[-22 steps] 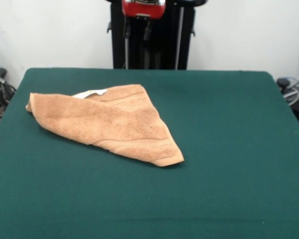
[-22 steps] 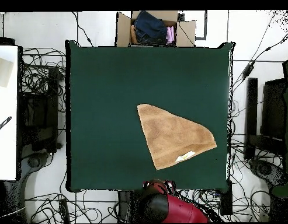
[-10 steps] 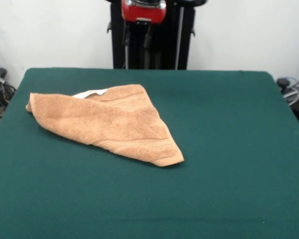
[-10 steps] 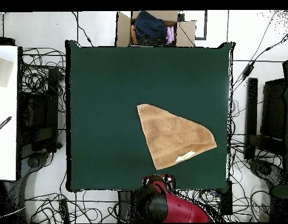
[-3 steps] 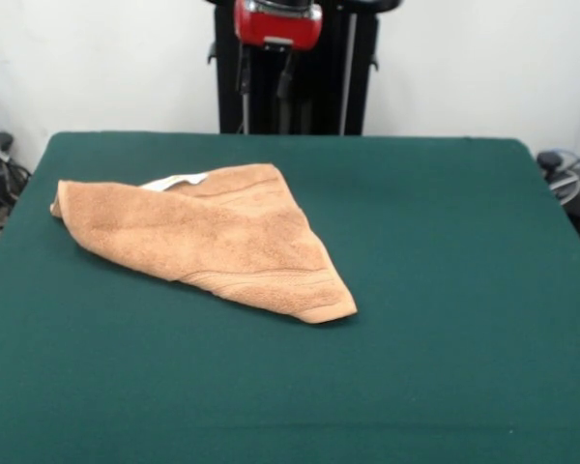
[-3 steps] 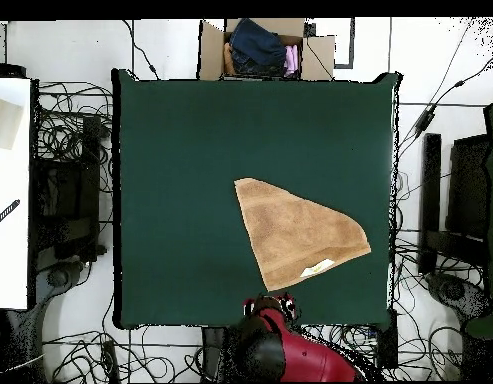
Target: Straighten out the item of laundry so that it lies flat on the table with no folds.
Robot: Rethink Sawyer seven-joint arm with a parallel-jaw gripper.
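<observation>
Towel (image 5: 208, 237) lies folded into a triangle on tabletop (image 5: 445, 290), white label (image 5: 174, 181) at its robot-side edge. Hand (image 5: 266, 72) w/ prongs hangs past that edge, grip open, empty. Best bet: pinch top layer only nr label, peel away from fold slowly.

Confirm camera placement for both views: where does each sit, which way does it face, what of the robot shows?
Front view: sits across the table from the robot, looking over the folded towel at the arm's red and black end at the top edge.
Overhead view: sits above, looking straight down on the table; the red arm shows at the bottom edge, a cardboard box of clothes beyond the top edge.
Shared: both show the towel with its white label on the robot's side.
</observation>
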